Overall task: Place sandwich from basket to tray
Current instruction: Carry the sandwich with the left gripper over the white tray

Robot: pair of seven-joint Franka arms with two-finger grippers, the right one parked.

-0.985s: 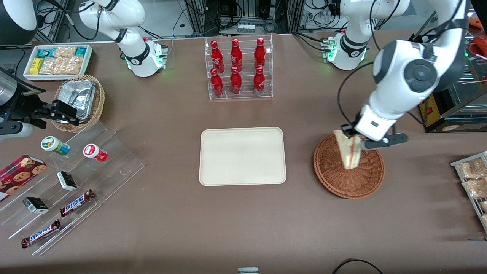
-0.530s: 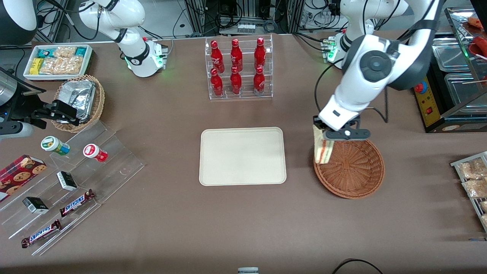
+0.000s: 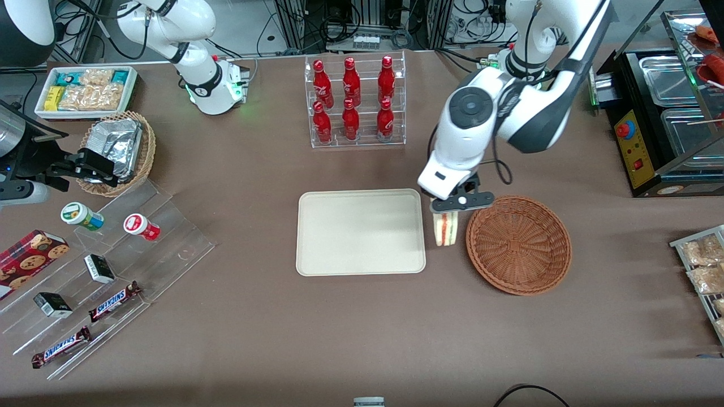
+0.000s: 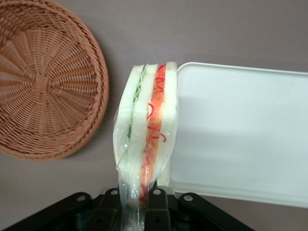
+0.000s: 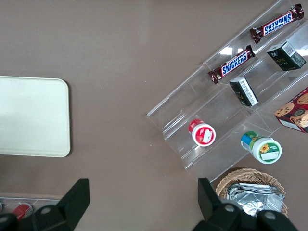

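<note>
Where jaws (image 3: 447, 210) pinch: layered wedge sandwich (image 3: 444, 228).

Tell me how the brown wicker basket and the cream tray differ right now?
The basket is round, woven, reddish-brown and bowl-shaped; the tray is a smooth, flat, cream rectangle with rounded corners. In the front view the basket looks a little narrower than the tray. Both sit on the table with nothing in them. The gripper hangs above the gap between them, shut on the sandwich, which is out of the basket and not yet on the tray.
</note>
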